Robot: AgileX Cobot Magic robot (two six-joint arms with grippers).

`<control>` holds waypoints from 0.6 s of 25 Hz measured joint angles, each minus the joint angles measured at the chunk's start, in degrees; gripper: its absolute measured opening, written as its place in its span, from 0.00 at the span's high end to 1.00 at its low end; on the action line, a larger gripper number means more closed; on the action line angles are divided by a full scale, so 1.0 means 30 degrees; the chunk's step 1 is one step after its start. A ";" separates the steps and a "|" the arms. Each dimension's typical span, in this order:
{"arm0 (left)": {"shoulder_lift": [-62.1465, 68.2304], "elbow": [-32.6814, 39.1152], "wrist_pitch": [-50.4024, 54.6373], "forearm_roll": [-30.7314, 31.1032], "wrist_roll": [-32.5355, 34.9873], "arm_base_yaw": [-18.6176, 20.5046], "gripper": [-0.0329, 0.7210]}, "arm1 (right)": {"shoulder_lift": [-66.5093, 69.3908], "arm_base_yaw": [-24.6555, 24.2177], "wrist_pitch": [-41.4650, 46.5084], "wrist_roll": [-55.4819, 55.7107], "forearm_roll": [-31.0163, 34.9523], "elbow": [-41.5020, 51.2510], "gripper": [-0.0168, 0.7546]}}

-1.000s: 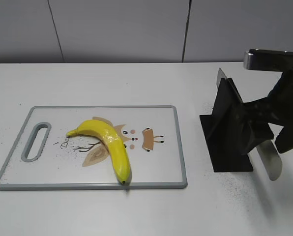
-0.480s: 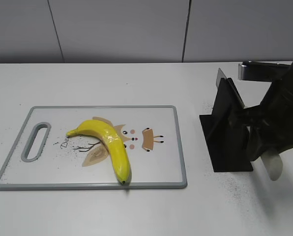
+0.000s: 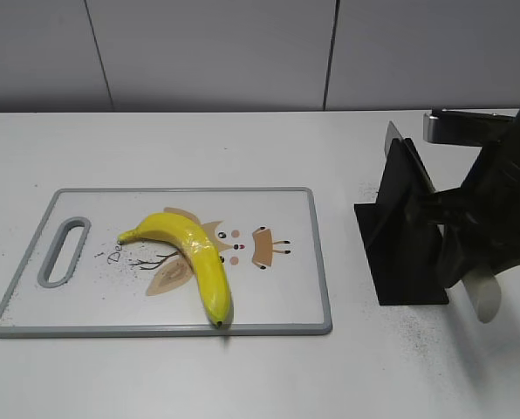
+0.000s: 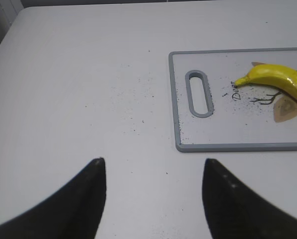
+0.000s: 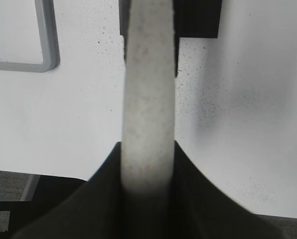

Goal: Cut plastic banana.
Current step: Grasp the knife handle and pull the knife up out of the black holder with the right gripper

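A yellow plastic banana [image 3: 195, 257] lies on a white cutting board with a grey rim [image 3: 323, 262]; its stem end shows in the left wrist view [image 4: 280, 79]. A black knife holder [image 3: 404, 240] stands to the right of the board. My right gripper [image 3: 469, 257] is shut on the pale knife handle [image 3: 484, 298], which sticks out of the holder toward the front right. In the right wrist view the handle [image 5: 148, 99] runs from my jaws [image 5: 148, 152] up to the holder [image 5: 196, 20]. My left gripper [image 4: 153, 167] is open and empty over bare table, left of the board [image 4: 174, 99].
The board has a grey handle slot [image 3: 62, 253] at its left end. Dark specks lie scattered on the white table around the board and holder. A grey wall stands behind the table. The right arm's body [image 3: 504, 209] hangs over the table's right side.
My right arm has dropped and turned at the holder, and the visible part of the knife handle has become shorter. The banana, board and holder have not moved.
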 joint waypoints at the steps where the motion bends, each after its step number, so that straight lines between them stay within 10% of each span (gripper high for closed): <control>1: 0.0000 0.0000 0.0000 0.0000 0.0000 0.0000 0.20 | 0.0000 0.0000 0.0081 0.0020 0.0000 0.0000 0.77; 15: 0.0000 0.0000 0.0000 0.0018 0.0000 0.0000 0.21 | -0.2658 0.0000 0.0948 0.0946 -0.1437 -0.1903 0.77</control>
